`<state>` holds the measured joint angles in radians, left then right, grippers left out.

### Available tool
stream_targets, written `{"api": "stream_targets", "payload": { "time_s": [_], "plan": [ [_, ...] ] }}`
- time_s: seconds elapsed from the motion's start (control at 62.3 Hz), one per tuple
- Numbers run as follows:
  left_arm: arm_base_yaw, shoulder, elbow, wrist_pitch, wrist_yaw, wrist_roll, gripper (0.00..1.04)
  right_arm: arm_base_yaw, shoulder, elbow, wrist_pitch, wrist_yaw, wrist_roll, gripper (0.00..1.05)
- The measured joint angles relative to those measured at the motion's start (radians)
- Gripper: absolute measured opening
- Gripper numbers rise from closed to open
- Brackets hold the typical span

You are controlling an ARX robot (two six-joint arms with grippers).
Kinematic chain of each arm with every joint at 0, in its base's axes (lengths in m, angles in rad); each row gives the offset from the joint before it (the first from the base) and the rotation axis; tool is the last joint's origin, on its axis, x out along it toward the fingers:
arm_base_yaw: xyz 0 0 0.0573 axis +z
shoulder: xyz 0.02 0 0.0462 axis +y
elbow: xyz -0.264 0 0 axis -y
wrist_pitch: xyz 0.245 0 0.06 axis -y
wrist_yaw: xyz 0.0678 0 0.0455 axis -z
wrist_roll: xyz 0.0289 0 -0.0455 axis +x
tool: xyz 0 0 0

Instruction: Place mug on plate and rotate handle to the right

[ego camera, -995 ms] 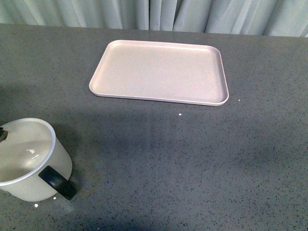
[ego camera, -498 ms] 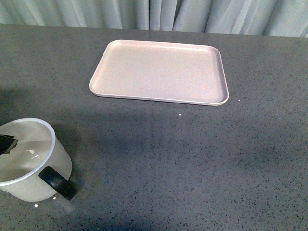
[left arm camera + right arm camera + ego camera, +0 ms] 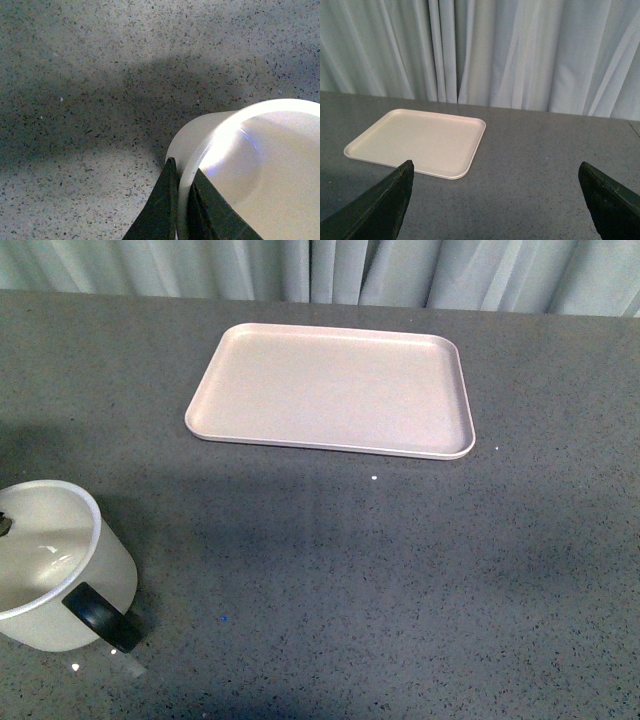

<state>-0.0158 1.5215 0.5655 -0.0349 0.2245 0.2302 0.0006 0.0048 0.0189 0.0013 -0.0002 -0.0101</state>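
Left gripper (image 3: 182, 169) pinches the mug (image 3: 50, 560) by its rim at the counter's near-left corner. The plate (image 3: 330, 390) lies toward the far edge, off to the right. My right gripper (image 3: 495, 165) hangs wide, empty.

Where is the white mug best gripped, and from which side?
By its rim wall, from above, on the side away from the handle: the mug stands mouth up, so one finger goes inside, one outside, as the left gripper does.
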Motion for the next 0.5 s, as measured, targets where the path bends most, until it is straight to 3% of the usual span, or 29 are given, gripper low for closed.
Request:
{"api": "stream_targets", "payload": {
  "time_s": [0.241,0.498],
  "plan": [
    [-0.089,-0.01,0.119,-0.048,0.002,-0.083,0.02,0.0,0.0,0.0,0.0,0.0,0.0,0.96],
    [-0.241,0.198,0.454,-0.096,-0.041,-0.153,0.02,0.0,0.0,0.0,0.0,0.0,0.0,0.96]
  ]
}}
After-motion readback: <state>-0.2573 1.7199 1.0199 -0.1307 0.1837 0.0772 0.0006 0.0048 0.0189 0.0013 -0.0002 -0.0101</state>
